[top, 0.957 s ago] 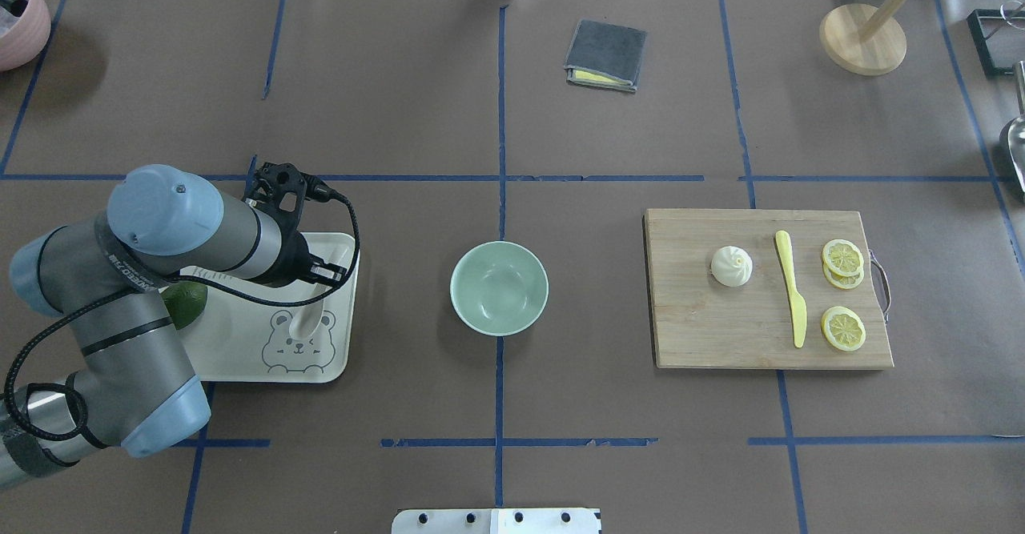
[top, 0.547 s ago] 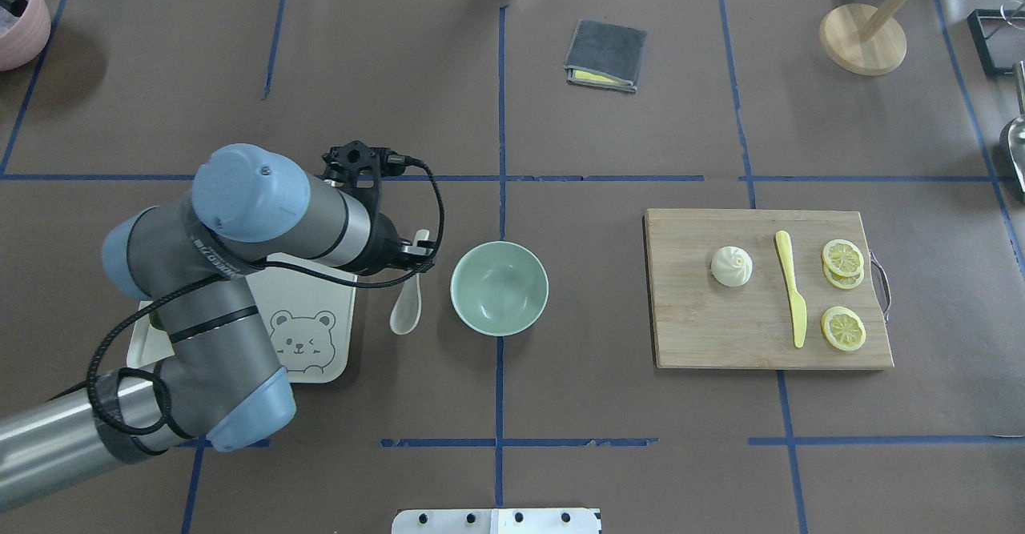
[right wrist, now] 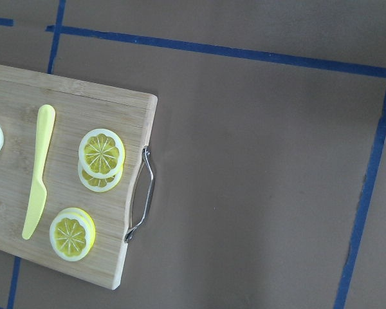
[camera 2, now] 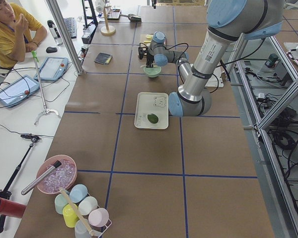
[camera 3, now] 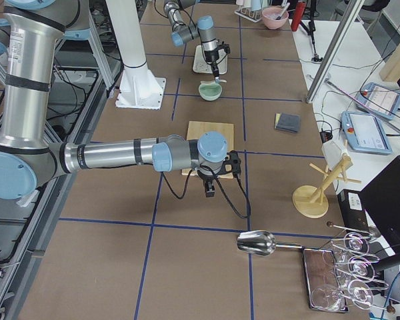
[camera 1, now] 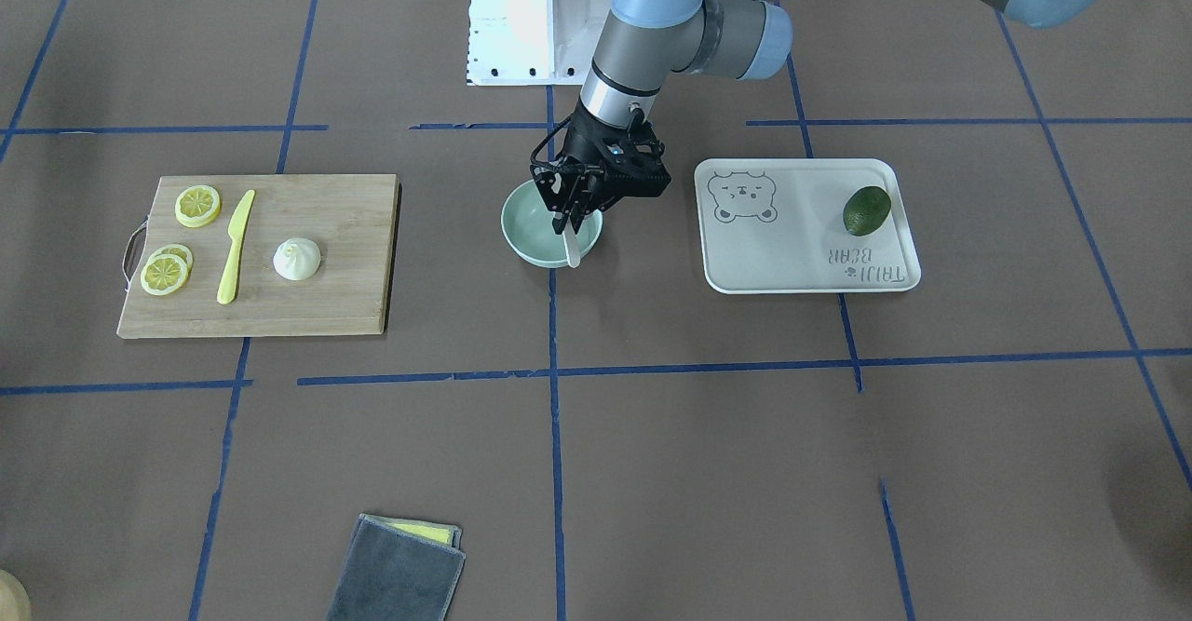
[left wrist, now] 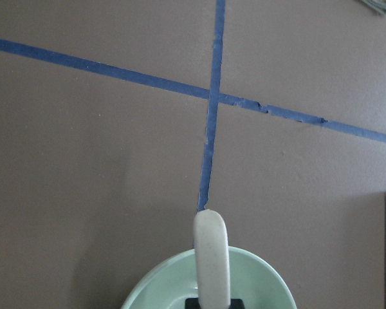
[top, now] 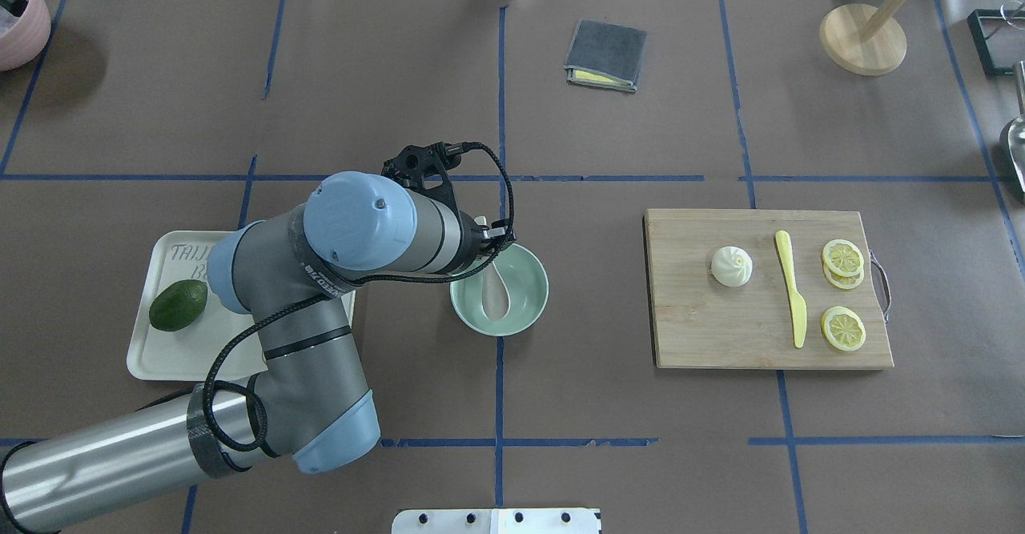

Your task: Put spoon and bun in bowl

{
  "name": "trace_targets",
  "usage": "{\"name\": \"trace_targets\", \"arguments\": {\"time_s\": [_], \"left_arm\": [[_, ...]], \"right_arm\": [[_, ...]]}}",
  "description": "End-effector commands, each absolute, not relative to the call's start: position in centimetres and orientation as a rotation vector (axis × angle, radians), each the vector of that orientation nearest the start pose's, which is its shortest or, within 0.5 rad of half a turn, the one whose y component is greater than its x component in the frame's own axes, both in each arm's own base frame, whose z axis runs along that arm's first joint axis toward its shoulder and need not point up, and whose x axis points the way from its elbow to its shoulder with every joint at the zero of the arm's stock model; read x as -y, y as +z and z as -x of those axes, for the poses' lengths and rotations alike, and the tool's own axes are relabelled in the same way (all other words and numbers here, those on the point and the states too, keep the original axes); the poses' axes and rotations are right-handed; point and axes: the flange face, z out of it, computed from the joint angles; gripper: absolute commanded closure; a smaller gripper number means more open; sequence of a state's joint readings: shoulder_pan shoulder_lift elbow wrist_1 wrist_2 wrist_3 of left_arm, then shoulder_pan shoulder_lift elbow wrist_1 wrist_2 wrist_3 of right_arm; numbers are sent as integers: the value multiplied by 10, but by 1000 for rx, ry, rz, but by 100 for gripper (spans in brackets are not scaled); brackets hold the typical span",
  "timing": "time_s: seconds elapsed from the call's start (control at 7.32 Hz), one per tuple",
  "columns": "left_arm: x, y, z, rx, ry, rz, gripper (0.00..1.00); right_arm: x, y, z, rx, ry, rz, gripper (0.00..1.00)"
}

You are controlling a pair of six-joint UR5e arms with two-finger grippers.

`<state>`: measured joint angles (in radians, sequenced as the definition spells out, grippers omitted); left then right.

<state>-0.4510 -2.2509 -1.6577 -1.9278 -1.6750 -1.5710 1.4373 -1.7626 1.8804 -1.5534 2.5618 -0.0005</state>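
Observation:
My left gripper (top: 490, 239) is shut on the handle of the off-white spoon (top: 496, 294). It holds the spoon over the mint-green bowl (top: 538, 300), scoop above the rim. In the front view the spoon (camera 1: 571, 249) is held by the left gripper (camera 1: 570, 209) above the bowl (camera 1: 526, 235). The left wrist view shows the spoon (left wrist: 211, 254) above the bowl's rim (left wrist: 151, 291). The white pleated bun (top: 731, 266) lies on the wooden cutting board (top: 721, 334), far from both grippers. My right gripper (camera 3: 217, 167) shows only in the exterior right view, so I cannot tell its state.
A yellow plastic knife (top: 791, 290) and lemon slices (top: 842, 256) lie on the board beside the bun. A cream bear tray (top: 160, 358) with a green fruit (top: 178, 305) sits left of the bowl. A grey cloth (top: 606, 55) and a wooden stand (top: 863, 38) are at the back.
My left arm has carried the spoon rightward from the tray, past the bowl's left side, to above the bowl. The bun and the board have not moved.

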Motion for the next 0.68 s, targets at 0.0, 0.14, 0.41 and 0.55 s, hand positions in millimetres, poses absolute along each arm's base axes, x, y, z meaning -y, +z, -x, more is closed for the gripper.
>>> {"name": "trace_targets", "arguments": {"time_s": [0.0, 0.14, 0.41, 0.55], "left_arm": [[406, 176, -564, -1116, -374, -167, 94], [406, 181, -563, -1110, -366, -173, 38], [402, 187, -559, -1108, -362, -170, 30], [403, 186, -556, -1103, -311, -196, 31]], "right_arm": [[417, 575, 6, 1004, -188, -54, 0], [417, 576, 6, 1012, -187, -51, 0], [416, 579, 11, 1086, -183, -27, 0], [417, 576, 12, 1088, -189, -32, 0]]}}
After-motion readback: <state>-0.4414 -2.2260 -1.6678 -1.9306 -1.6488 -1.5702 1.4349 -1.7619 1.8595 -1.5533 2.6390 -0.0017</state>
